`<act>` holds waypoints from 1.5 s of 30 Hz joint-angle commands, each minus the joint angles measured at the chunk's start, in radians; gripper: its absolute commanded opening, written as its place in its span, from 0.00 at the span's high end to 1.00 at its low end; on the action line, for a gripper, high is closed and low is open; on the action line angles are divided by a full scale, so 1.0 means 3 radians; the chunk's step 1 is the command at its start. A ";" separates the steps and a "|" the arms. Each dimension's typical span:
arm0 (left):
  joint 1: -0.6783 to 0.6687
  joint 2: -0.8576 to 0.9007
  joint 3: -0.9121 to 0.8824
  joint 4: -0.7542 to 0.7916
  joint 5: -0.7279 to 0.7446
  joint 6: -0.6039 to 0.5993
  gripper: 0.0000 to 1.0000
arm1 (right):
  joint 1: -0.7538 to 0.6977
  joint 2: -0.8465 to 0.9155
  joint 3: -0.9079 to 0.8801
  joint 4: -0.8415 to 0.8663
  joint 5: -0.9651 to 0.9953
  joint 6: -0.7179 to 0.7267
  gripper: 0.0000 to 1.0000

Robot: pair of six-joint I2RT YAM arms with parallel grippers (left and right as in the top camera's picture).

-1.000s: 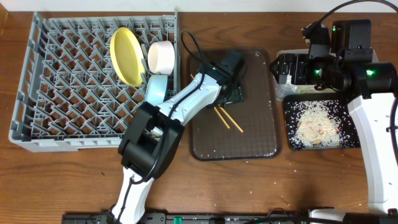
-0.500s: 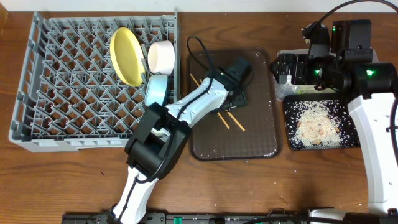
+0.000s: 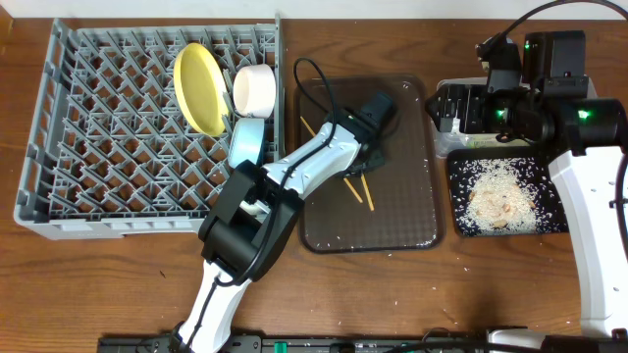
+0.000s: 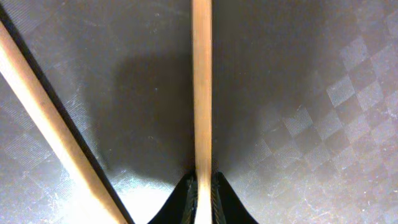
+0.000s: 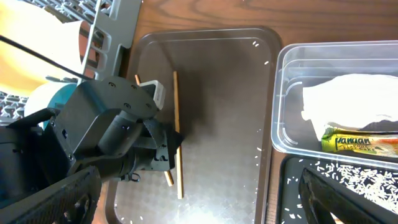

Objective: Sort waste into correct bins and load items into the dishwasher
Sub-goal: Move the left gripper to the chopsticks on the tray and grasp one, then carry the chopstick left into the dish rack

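**Left gripper clamps one chopstick on the brown tray**

Change: the left gripper (image 4: 202, 188) was wide a second ago and is now pinched tight on one chopstick (image 4: 201, 93). In the left wrist view the stick runs straight out from between the fingertips. It still lies flat on the brown tray (image 3: 397, 221) and is not lifted. The second chopstick (image 4: 50, 118) lies loose beside it at an angle, outside the grip. From overhead, the visible stick ends have shifted a little since the earlier frames, probably nudged by the closing.

The right gripper (image 3: 444, 110) is fully spread and holds nothing. It hangs over the clear tub (image 5: 286, 93), which holds the napkin (image 5: 348, 99) and a wrapper (image 5: 360, 144). The rice sits in the black tray (image 3: 453, 196).

The dish rack (image 3: 98, 147) already holds the yellow plate (image 3: 201, 88), white bowl (image 3: 255, 88) and light-blue bowl (image 3: 245, 142).

Judgement: the grasp step looks done for a single chopstick. Next is to lift it and carry it left to the rack, and the other stick needs a second pick. Risk: a thin stick held near its middle may pivot or slip in transit, or drop through the lattice base.
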 commanded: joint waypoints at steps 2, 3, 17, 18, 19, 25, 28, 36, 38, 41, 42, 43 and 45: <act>0.0027 0.0051 0.0027 -0.0014 -0.0019 -0.0006 0.92 | 0.0003 0.0020 0.0004 -0.0004 0.0009 0.0003 0.01; 0.0033 0.0017 0.0041 -0.0013 0.0000 0.0017 0.92 | 0.0003 0.0020 0.0004 -0.0004 0.0009 0.0003 0.01; 0.0084 -0.0996 0.0097 -0.0281 -0.0566 0.1560 0.93 | 0.0003 0.0020 0.0004 -0.0004 0.0009 0.0003 0.01; 0.0113 -0.1108 0.0097 -0.0369 -0.0726 0.1637 0.92 | 0.0003 0.0020 0.0004 -0.0004 0.0009 0.0003 0.01; 0.0142 -0.1208 0.0097 -0.0451 -0.0856 0.1696 0.92 | 0.0003 0.0020 0.0004 -0.0004 0.0009 0.0003 0.01; 0.0427 -0.1705 0.0095 -0.1073 -0.1441 0.1845 0.92 | 0.0003 0.0020 0.0004 -0.0004 0.0009 0.0003 0.01; 0.0651 -0.1825 0.0093 -0.1352 -0.1514 0.1926 0.92 | 0.0003 0.0020 0.0004 -0.0004 0.0009 0.0001 0.01; 0.1231 -0.1793 -0.0107 -0.1592 -0.1513 0.2018 0.92 | 0.0003 0.0020 0.0004 -0.0004 0.0009 0.0003 0.01; 0.1338 -0.1781 -0.0212 -0.1565 -0.1513 0.2022 0.92 | 0.0003 0.0020 0.0004 -0.0004 0.0008 0.0003 0.01; 0.1461 -0.1776 -0.0392 -0.1483 -0.1512 0.2045 0.92 | 0.0003 0.0020 0.0004 -0.0004 0.0009 0.0003 0.01; 0.1486 -0.1775 -0.0445 -0.1456 -0.1512 0.2045 0.92 | 0.0003 0.0020 0.0004 -0.0004 0.0008 0.0003 0.01; 0.1503 -0.1775 -0.0495 -0.1427 -0.1512 0.2055 0.92 | 0.0003 0.0020 0.0004 -0.0004 0.0009 0.0001 0.01; 0.1518 -0.1771 -0.0581 -0.1359 -0.1511 0.2080 0.92 | 0.0003 0.0020 0.0004 -0.0004 0.0009 0.0003 0.01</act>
